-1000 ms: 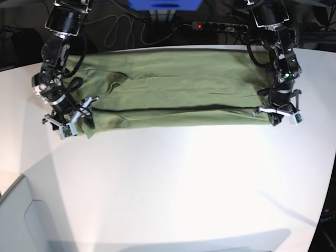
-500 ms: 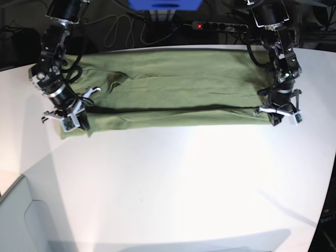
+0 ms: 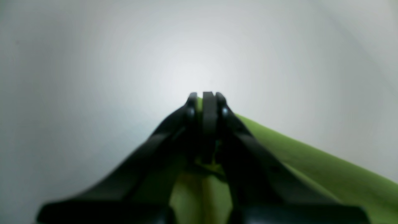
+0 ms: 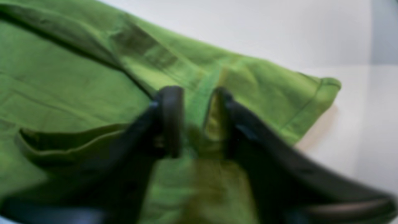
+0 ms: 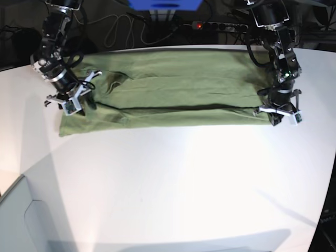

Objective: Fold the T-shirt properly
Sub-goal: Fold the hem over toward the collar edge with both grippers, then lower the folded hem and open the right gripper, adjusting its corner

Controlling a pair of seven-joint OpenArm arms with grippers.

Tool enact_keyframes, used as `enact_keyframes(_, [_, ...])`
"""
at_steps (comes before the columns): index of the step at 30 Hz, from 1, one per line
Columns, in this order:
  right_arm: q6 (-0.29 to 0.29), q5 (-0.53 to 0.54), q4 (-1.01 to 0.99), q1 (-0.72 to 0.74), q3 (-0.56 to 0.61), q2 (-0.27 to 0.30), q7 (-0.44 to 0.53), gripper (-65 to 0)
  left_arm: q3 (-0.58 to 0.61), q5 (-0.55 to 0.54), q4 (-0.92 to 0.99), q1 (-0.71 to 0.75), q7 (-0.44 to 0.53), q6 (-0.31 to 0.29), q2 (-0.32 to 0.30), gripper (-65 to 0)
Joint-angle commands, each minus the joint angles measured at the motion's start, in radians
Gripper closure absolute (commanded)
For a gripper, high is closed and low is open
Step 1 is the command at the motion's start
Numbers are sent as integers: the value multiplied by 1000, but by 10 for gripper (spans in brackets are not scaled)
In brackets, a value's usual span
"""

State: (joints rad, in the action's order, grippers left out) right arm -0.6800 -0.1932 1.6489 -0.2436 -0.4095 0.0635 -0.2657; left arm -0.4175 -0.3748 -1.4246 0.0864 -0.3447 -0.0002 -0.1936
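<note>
The T-shirt (image 5: 173, 92) lies spread flat across the white surface (image 5: 184, 184), a long band along its far half, with a dark fold line running through its length. My left pincer (image 5: 278, 113) sits at the cloth's 3 o'clock end, clenched tight on the T-shirt's edge. My right pincer (image 5: 71, 100) is at the 9 o'clock end, jaws parted over a ridge of fabric; whether it grips the cloth, I cannot tell.

White table (image 5: 173, 178) with bright glare at centre. Dark background behind it: black power strip (image 5: 219, 25) with red light, tangled cables (image 5: 118, 29), blue box (image 5: 164, 4) at top.
</note>
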Motion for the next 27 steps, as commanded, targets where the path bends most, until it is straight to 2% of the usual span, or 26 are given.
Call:
enact_keyframes(1, [-18,21,29,-6,-2,9,27,-290,-5,-3,-15,-9,23,-1,-11,0])
enact_keyframes(3, [-18,28,67,-23,-32,19,27,-372,-5,-3,-15,-9,23,-1,-11,0])
enact_keyframes(6, [-18,105,132,-36,-85,17,19,-429,-5,-3,-15,-9,23,-1,-11,0])
enact_keyframes(8, [-18,130,147,-20,-87,28,4,-429,-5,-3,-17,2,23,-1,-11,0])
enact_keyframes(13, [-18,128,90,129,-61,39,-168,-429,-5,-3,-22,3,23,-1,-11,0])
enact_keyframes(16, [-18,128,37,204,-62,39,-218,-425,-5,-3,-23,5,23,-1,-11,0])
enact_keyframes(18, [-18,126,-3,238,-62,43,-238,-394,-5,-3,-22,5,23,-1,-11,0])
enact_keyframes(21, [-18,126,-43,257,-62,45,-277,-307,-5,-3,-22,5,23,-1,-10,0])
enact_keyframes(24, [-18,126,-46,220,-55,43,-297,-208,-5,-3,-22,5,23,-1,-10,0])
enact_keyframes(27, [-18,126,-43,171,-6,43,-295,-136,-5,-3,-18,5,23,-1,-10,0])
